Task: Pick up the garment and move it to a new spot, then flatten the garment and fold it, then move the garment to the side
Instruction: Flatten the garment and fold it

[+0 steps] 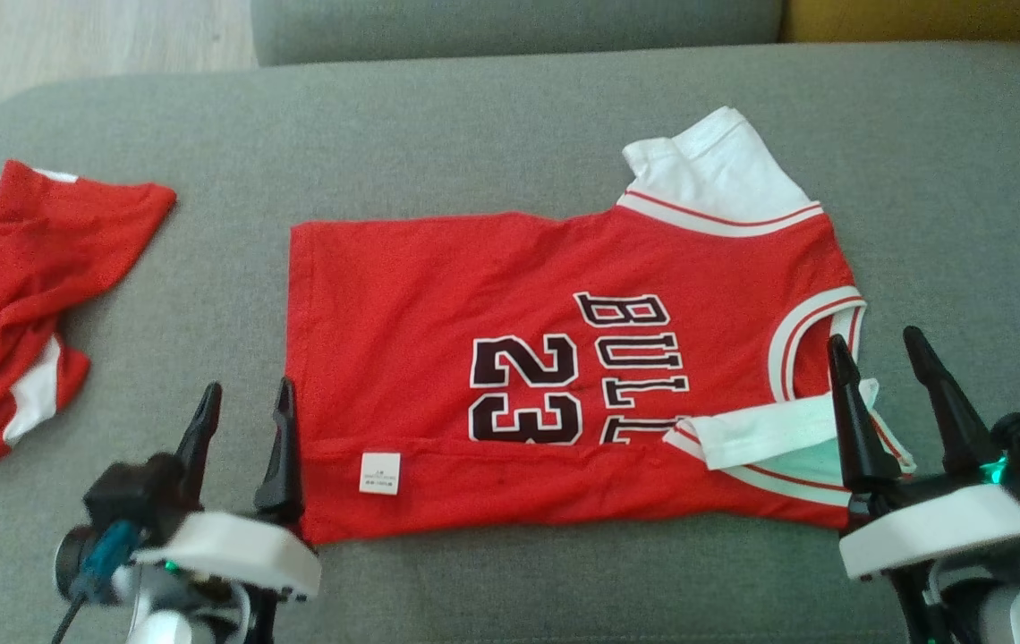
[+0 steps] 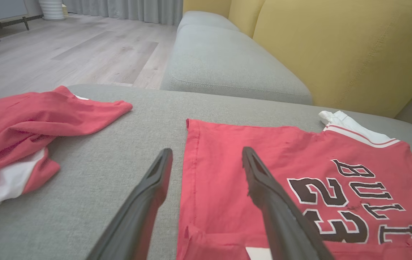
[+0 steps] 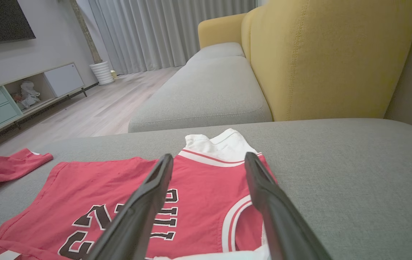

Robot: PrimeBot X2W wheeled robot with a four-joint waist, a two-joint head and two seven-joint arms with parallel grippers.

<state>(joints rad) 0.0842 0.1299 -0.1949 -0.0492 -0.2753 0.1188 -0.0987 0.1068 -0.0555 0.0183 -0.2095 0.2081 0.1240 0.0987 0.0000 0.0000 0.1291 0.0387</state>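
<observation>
At the near edge of the jersey (image 1: 474,295), both sets of fingers (image 2: 151,195) are spread wide with nothing between them. The left gripper (image 1: 247,387) hangs just off the jersey's near hem corner. From its wrist view, one finger is over grey fabric and the other over red. The right gripper (image 1: 875,340) sits at the jersey's near shoulder, right by the white sleeve (image 1: 769,434) that's tucked in over the front. So nothing is being held right now.

Moving out: the jersey lies spread out and pretty flat in the middle of the grey sofa cushion (image 1: 564,116), number and lettering up, collar end toward the right gripper. Its near long edge looks folded in over the front as a strip, since the little white label (image 1: 379,472) shows on it. The far sleeve (image 1: 716,170) pokes out on the jersey's far side, not folded. Well off past the jersey's hem end there's a second red garment (image 1: 18,295), crumpled.

My read: placing and flattening look done, and the first fold is in. That leaves the far side, folding it shorter, then shifting it aside.
</observation>
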